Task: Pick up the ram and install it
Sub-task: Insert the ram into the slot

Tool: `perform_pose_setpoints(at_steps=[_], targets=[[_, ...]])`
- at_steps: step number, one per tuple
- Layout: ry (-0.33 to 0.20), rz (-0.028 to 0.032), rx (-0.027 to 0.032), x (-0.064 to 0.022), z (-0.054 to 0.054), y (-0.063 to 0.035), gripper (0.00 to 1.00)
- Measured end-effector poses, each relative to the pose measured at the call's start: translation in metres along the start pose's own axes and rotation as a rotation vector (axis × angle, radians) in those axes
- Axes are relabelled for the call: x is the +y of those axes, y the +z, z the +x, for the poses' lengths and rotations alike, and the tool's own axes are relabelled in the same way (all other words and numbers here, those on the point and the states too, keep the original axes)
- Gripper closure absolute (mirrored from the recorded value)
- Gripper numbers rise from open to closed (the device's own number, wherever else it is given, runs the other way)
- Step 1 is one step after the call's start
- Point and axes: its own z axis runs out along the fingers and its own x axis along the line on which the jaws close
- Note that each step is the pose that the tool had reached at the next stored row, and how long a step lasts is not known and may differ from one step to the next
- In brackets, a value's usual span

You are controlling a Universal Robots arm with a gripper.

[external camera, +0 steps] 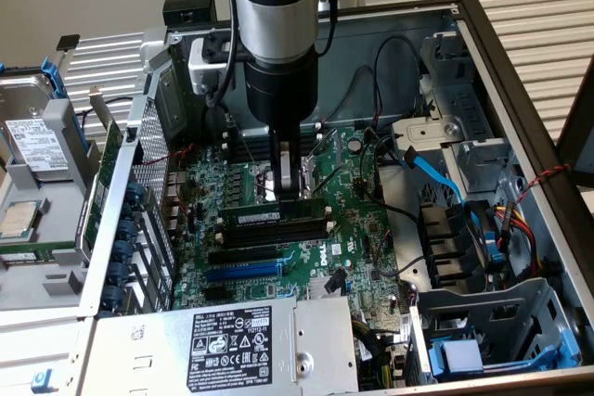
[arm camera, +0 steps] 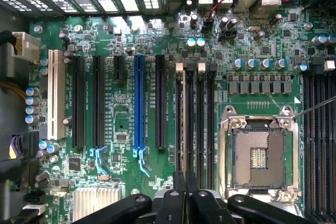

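The install step looks to be in hand: the one ram stands on edge in a slot mid-board, just far of the one blue slot, and the tool rests on its top edge with fingers together. I cannot tell whether they pinch it or only press. Seating it probably calls for straight, even pressure until both end clips latch; the bank has four slots.

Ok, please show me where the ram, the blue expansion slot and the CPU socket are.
ram point(external camera: 260, 218): exterior view, on its white label.
blue expansion slot point(arm camera: 139, 103): wrist view, middle of its length.
CPU socket point(arm camera: 258, 158): wrist view, on the contact field at its centre.
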Motion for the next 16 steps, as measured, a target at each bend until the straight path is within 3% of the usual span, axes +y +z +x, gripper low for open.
perform_pose_setpoints(at_steps=[16], targets=[[0.000,0.0000,0.0000,0.0000,0.0007,0.0053,0.88]])
